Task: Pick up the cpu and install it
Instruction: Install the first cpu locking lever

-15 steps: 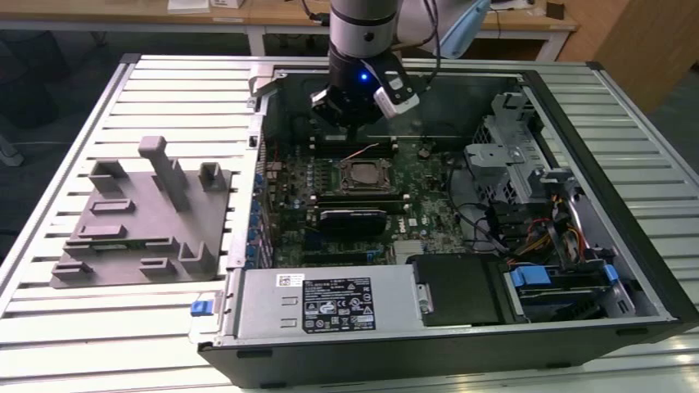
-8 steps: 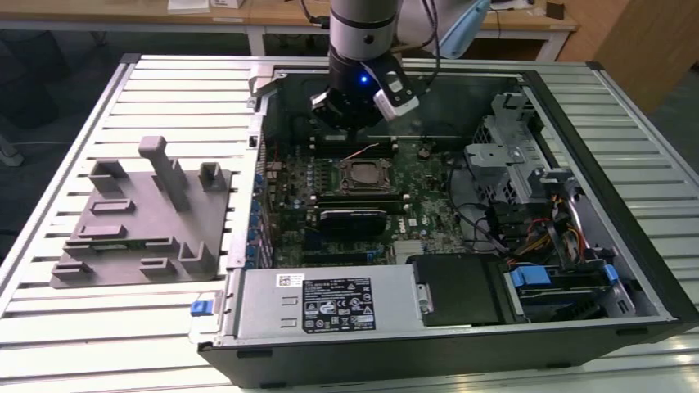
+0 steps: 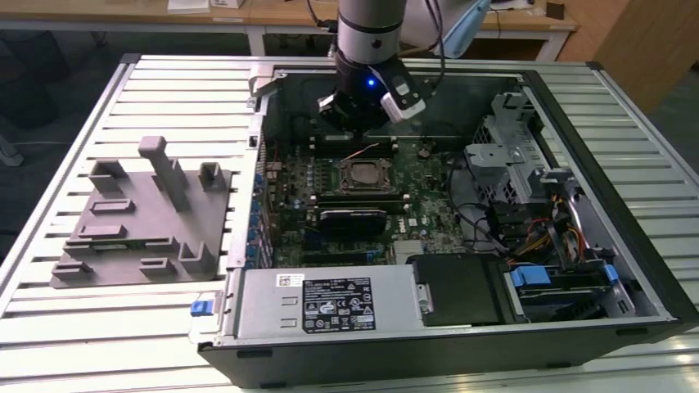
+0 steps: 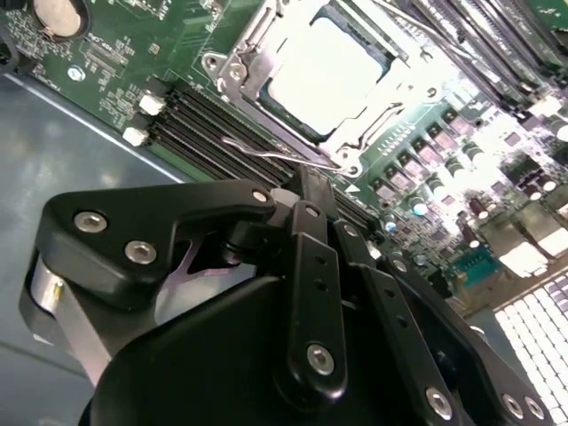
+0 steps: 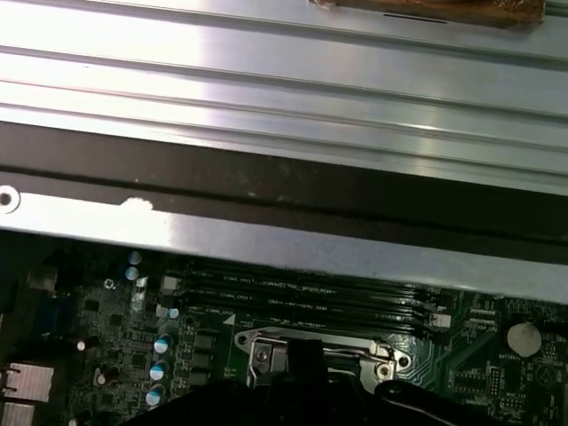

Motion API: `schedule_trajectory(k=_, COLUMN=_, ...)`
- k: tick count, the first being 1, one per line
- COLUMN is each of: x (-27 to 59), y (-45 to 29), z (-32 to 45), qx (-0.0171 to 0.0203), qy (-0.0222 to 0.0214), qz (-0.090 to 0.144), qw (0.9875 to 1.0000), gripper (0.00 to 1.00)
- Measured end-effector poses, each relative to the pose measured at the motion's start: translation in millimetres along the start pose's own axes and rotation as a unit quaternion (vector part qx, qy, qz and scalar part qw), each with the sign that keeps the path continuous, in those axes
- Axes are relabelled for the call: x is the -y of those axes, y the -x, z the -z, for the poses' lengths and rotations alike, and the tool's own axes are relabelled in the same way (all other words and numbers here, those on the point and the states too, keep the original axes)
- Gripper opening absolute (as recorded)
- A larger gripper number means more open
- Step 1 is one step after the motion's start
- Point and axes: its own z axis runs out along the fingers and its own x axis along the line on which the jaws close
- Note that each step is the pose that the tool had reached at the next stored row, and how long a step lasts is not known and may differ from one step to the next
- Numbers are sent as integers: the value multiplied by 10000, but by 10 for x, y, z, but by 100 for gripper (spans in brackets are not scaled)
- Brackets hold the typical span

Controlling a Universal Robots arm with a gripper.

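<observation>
The cpu (image 4: 324, 73) sits in the motherboard socket (image 4: 266, 40), frame down. The tool (image 3: 352, 115) hangs above the case's far end, near the socket; it's shut and empty.

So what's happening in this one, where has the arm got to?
The arm's gripper hangs inside the open computer case, over the far part of the motherboard. The cpu already sits in the socket, its silver top showing in the second wrist view. The grey moulded tray lies on the table outside the case, on the exterior view's left.
</observation>
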Motion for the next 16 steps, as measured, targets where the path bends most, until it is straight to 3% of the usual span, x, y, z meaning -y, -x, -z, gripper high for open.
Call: schedule_trajectory(k=16, x=-26, y=102, z=-98, qx=1, qy=0, qz=-9, qw=10000, gripper=11)
